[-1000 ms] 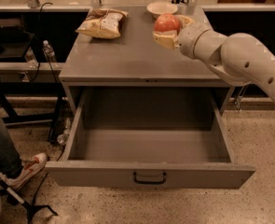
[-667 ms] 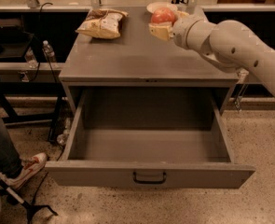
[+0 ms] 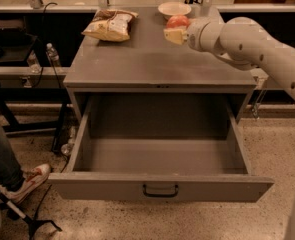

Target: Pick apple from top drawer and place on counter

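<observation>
The red-orange apple point(image 3: 177, 21) is held in my gripper point(image 3: 175, 30), whose pale fingers point(image 3: 173, 35) close around its lower side. The gripper hangs over the far right part of the grey counter point(image 3: 152, 59), just in front of the white bowl point(image 3: 174, 8). I cannot tell whether the apple touches the counter. My white arm reaches in from the right. The top drawer point(image 3: 159, 156) is pulled fully open below, with a bare grey floor and a dark pull handle point(image 3: 160, 190) on its front panel.
A chip bag point(image 3: 110, 25) lies on the counter's far left. A water bottle point(image 3: 52, 56) stands on a shelf at the left. A person's leg and sneaker point(image 3: 27, 180) are at the lower left floor, with a dark stand beside them.
My arm has carried the apple left and farther back over the counter, closer to the white bowl. The drawer stays open.
</observation>
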Available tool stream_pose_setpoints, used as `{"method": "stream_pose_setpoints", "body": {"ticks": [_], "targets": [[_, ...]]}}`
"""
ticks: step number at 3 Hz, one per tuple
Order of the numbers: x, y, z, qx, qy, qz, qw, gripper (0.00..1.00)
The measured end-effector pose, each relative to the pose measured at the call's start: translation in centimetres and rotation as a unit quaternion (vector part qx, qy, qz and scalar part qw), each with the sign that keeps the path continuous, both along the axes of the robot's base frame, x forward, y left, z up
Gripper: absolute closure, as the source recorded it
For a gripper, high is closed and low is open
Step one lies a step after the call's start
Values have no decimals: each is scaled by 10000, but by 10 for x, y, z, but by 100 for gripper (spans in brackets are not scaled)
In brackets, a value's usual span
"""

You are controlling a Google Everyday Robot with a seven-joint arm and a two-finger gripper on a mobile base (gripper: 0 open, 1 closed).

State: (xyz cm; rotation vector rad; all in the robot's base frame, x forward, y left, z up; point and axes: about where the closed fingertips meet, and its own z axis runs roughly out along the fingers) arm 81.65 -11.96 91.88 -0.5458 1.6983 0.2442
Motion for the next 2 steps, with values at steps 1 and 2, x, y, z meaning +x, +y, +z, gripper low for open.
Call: {"method": "stream_pose_setpoints", "body": {"ticks": [1, 2], "targets": [[11, -17, -21, 90, 226, -176, 9995, 100], [19, -29, -40, 162, 435, -295, 9985, 99]]}}
